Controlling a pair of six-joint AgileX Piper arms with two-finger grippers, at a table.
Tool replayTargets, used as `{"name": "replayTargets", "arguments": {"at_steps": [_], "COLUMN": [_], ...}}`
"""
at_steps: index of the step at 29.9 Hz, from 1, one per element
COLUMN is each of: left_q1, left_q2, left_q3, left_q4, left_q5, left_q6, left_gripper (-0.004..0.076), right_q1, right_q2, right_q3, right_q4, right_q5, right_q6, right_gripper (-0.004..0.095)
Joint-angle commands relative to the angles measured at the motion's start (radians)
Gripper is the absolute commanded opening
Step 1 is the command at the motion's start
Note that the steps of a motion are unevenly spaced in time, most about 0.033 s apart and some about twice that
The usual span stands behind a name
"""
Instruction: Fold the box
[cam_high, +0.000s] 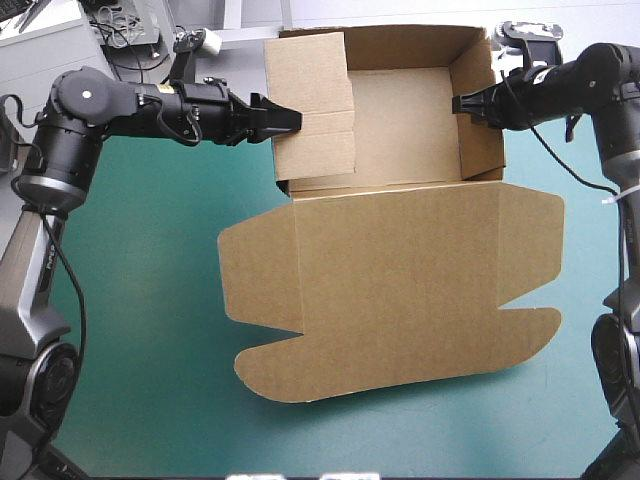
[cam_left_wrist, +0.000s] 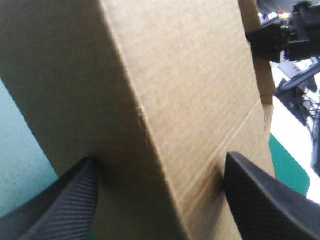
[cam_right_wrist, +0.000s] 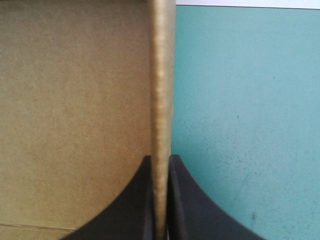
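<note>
While the box (cam_high: 400, 300) is laid lid-flat on the bench (cam_high: 140, 300), its right wall is clamped in the right jaws. The left jaws are spread, straddling the left wall.

A robotics lab or workshop: two robot arms (cam_high: 85, 105) at a teal-green covered surface (cam_high: 150, 300), and beyond its far left corner, tangled cables (cam_high: 122, 32) on a grey desk (cam_high: 50, 50).

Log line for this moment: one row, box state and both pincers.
box: walls raised, lid flat | left pincer: open, straddling left wall's folded-over flap | right pincer: shut on right wall
</note>
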Motion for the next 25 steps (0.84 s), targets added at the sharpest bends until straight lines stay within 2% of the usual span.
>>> {"name": "replayTargets", "arguments": {"at_steps": [1, 6, 11, 13, 17, 25], "left_q1": [-0.041, -0.096, -0.155, -0.179, -0.214, -0.225], "left_q2": [0.008, 0.044, 0.05, 0.053, 0.068, 0.094], "left_q3": [-0.114, -0.149, -0.149, -0.149, -0.149, -0.149], "left_q4": [0.087, 0.219, 0.44, 0.503, 0.575, 0.674], "left_q5": [0.025, 0.043, 0.045, 0.054, 0.055, 0.056], "left_q6": [-0.096, -0.158, -0.229, -0.26, -0.321, -0.364], "left_gripper": [0.0506, 0.0503, 0.048, 0.048, 0.048, 0.045], "right_q1": [0.004, 0.004, 0.043, 0.069, 0.09, 0.094], "right_q2": [-0.039, -0.031, -0.02, -0.02, -0.018, 0.012], "right_q3": [-0.031, -0.031, -0.031, -0.031, -0.031, -0.031], "right_q4": [0.025, 0.015, -0.077, -0.1, -0.085, -0.081], "right_q5": [-0.054, -0.051, -0.032, -0.056, -0.1, -0.057], "right_q6": [0.024, 0.034, 0.064, 0.074, 0.12, 0.125], "right_gripper": [-0.0013, -0.0011, 0.0, 0.0, 0.0, -0.0002]}}
